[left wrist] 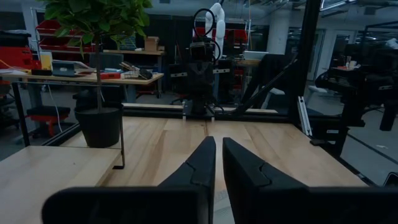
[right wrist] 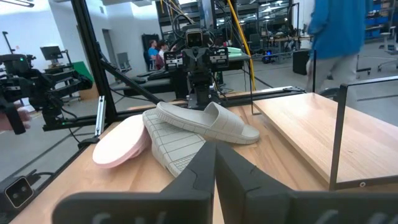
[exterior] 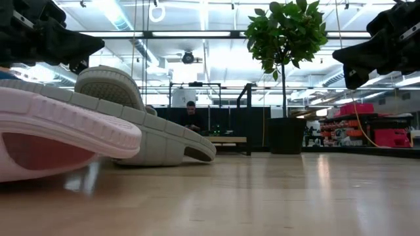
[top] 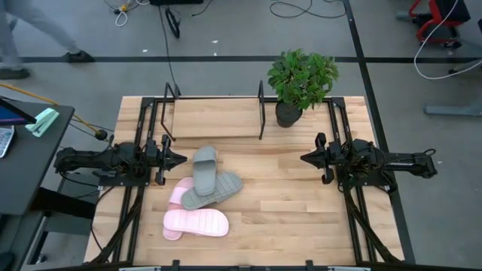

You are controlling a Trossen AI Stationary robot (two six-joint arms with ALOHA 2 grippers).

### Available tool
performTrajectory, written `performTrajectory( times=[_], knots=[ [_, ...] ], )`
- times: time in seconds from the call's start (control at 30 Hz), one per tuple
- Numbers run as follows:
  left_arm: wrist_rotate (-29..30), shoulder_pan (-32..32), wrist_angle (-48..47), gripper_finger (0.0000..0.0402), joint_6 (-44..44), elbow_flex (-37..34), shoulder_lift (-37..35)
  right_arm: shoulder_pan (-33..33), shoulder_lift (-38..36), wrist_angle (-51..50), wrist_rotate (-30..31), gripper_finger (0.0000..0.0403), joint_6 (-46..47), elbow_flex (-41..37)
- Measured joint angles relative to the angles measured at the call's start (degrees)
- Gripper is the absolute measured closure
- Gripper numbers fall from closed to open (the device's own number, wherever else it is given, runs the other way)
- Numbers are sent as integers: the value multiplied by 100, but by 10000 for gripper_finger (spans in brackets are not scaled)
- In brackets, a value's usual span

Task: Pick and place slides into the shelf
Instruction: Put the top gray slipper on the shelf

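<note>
The left arm is stretched out level over the left side of the table, its forearm pointing toward the centre. The left gripper is held above the wood, just left of the heap of slides, and its jaws are seen closed together with only a thin slit between the fingers; nothing is grasped. The right arm is laid out as a mirror of it along the right side, and the right gripper is held at the same height, well apart from the slides. Its jaws are likewise pressed together and empty, as the right wrist view shows at the fingers.

The four slides are piled on the near-left part of the table. One green slide is propped upside-on over a second green slide, which is tilted and shows its ribbed sole. A pink slide is lying flat at the near edge of the pile, and another pink slide is partly tucked under the green ones.

The shelf is standing at the far edge of the table, its wooden board bare between thin black uprights. A potted plant is set just to its right.
</note>
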State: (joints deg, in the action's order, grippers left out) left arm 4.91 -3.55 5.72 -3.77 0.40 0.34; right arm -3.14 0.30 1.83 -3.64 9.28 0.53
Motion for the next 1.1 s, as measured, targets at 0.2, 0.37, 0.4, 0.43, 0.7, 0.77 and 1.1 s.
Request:
performTrajectory(
  times=[0.2,0.37,0.4,0.43,0.7,0.77,1.1],
  knots=[
    [0,0,1,375,0,2,0,0,0,0,-2,385,0,1],
    [0,0,1,377,0,1,2,1,0,0,-2,385,0,-1],
    [0,0,0,376,0,0,2,0,0,-2,-2,385,0,1],
    [0,0,0,374,0,2,2,0,-2,0,-2,385,0,1],
    [0,0,0,363,0,0,0,2,-2,-2,-2,385,0,0],
    [0,0,0,363,0,2,2,2,-1,-1,0,385,0,1],
    [0,0,0,377,0,0,2,2,-1,0,-2,385,0,1]
  ],
)
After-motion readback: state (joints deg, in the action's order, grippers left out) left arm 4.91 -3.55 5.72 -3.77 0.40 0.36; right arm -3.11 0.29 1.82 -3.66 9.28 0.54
